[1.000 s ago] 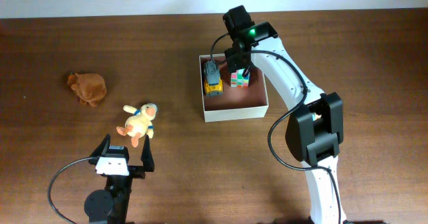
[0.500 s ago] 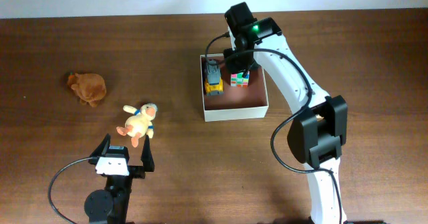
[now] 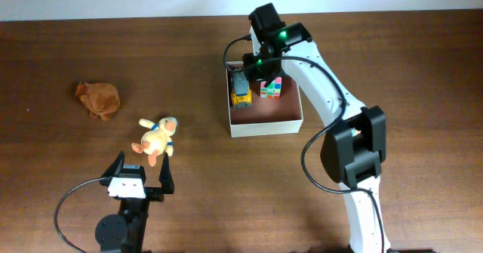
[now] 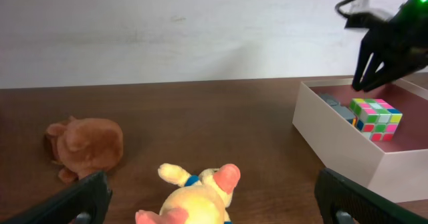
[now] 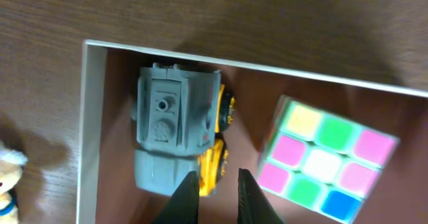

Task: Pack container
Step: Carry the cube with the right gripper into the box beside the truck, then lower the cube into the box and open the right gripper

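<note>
The container (image 3: 266, 126), a shallow off-white box with a reddish-brown floor, holds a grey and yellow toy truck (image 3: 240, 89) and a colourful puzzle cube (image 3: 271, 87). My right gripper (image 3: 258, 72) hovers over the box's far side. In the right wrist view its tips (image 5: 215, 187) are shut and empty, above the gap between the truck (image 5: 175, 127) and the cube (image 5: 328, 158). My left gripper (image 3: 142, 170) stands open near the table's front edge. A yellow duck plush (image 3: 156, 140) lies just beyond it, and a brown plush (image 3: 99, 99) lies farther left.
In the left wrist view the duck (image 4: 200, 197) sits low between the wide fingers, the brown plush (image 4: 87, 144) at left and the container's wall (image 4: 334, 144) at right. A pale wall runs behind the table's far edge.
My right gripper has closed from open and shifted slightly left over the box. The cube stays in the box. The left arm has not moved.
</note>
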Controlling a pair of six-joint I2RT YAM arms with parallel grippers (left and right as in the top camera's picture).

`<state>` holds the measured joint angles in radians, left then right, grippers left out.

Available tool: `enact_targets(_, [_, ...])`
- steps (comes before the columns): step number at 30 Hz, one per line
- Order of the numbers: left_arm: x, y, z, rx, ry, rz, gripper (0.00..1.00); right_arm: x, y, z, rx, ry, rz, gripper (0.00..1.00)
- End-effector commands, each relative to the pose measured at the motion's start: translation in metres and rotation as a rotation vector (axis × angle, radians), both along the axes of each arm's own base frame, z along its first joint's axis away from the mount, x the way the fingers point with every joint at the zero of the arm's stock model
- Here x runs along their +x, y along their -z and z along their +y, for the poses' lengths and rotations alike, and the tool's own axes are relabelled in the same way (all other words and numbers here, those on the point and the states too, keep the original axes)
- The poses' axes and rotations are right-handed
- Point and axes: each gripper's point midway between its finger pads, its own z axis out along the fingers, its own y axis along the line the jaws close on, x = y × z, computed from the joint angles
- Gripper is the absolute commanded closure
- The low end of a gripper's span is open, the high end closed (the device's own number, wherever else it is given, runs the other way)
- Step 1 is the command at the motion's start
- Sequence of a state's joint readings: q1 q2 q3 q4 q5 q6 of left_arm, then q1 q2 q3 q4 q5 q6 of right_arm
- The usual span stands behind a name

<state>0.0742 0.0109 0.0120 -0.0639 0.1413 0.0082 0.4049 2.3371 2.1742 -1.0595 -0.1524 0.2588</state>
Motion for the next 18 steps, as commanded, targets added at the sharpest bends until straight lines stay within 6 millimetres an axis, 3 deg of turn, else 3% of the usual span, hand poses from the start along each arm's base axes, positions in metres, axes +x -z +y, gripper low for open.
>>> enact_targets(1, [0.000, 0.001, 0.000, 0.015, 0.001, 0.002, 0.01, -0.006, 0.022, 0.010, 0.028, 0.014, 0.062, 0.85])
enact_targets(10, [0.000, 0.001, 0.000, 0.015, 0.001, 0.002, 0.01, -0.008, 0.039, 0.009, 0.013, 0.015, 0.091, 0.85])
enact_targets(18, [0.000, 0.001, 0.000, 0.015, 0.001, 0.002, 0.01, -0.010, 0.062, -0.007, -0.074, 0.039, 0.115, 0.85])
